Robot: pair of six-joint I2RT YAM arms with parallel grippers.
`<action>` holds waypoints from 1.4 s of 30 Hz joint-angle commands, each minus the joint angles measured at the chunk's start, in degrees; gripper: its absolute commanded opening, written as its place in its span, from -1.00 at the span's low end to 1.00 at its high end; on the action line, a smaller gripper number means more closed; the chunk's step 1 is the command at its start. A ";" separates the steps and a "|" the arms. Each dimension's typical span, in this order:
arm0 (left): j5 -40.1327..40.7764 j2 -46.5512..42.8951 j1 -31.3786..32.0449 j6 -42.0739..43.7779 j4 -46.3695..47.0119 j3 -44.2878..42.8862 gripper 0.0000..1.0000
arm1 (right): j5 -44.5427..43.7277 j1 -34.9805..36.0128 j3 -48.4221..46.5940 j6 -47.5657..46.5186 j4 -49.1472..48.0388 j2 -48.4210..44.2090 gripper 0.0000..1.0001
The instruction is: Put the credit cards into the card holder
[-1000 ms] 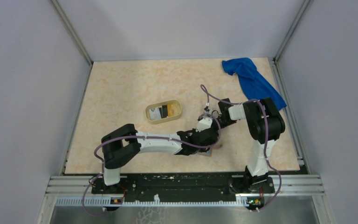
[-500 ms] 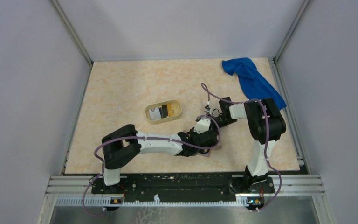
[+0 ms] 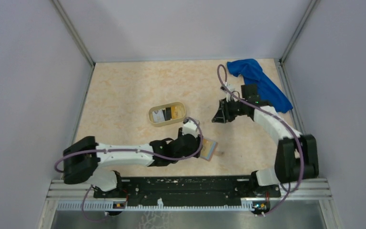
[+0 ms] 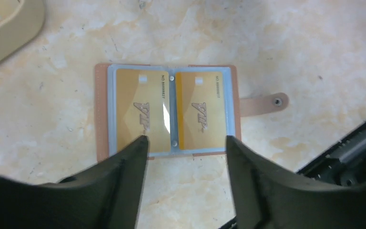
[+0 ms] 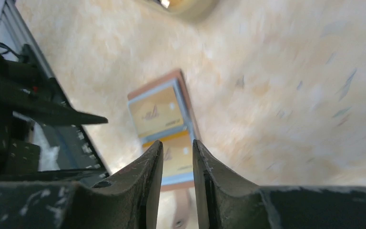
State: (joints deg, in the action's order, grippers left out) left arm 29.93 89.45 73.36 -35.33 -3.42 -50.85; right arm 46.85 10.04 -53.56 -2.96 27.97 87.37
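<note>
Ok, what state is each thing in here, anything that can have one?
card holder: open flat, strap unsnapped
gold VIP cards: two, one in each facing slot
tray: holds other cards
blue cloth: crumpled at the far right corner
left gripper: open, empty, over the holder's near edge
right gripper: jaws slightly apart, empty, raised away from the holder

We overlook the whole table (image 3: 124, 95) from above, behind the arms (image 3: 124, 153). Our left wrist camera faces straight down, close over the card holder (image 4: 167, 112); the right shares it obliquely, farther off.
</note>
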 commanded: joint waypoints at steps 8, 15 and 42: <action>-3.97 -25.05 0.20 7.31 21.14 23.13 0.98 | 28.78 0.04 13.14 -57.18 4.97 -33.15 0.31; -4.93 -31.02 0.20 -1.89 15.35 25.64 0.98 | 25.81 0.91 13.08 -86.52 25.50 -33.17 0.82; -26.65 -30.99 -18.88 -12.34 37.43 39.83 0.98 | 9.79 11.38 10.35 -98.80 31.78 -29.40 0.88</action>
State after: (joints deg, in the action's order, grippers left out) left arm 10.33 58.30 57.17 -46.63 29.15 -11.14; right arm 62.06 17.69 -39.31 -98.65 58.59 56.40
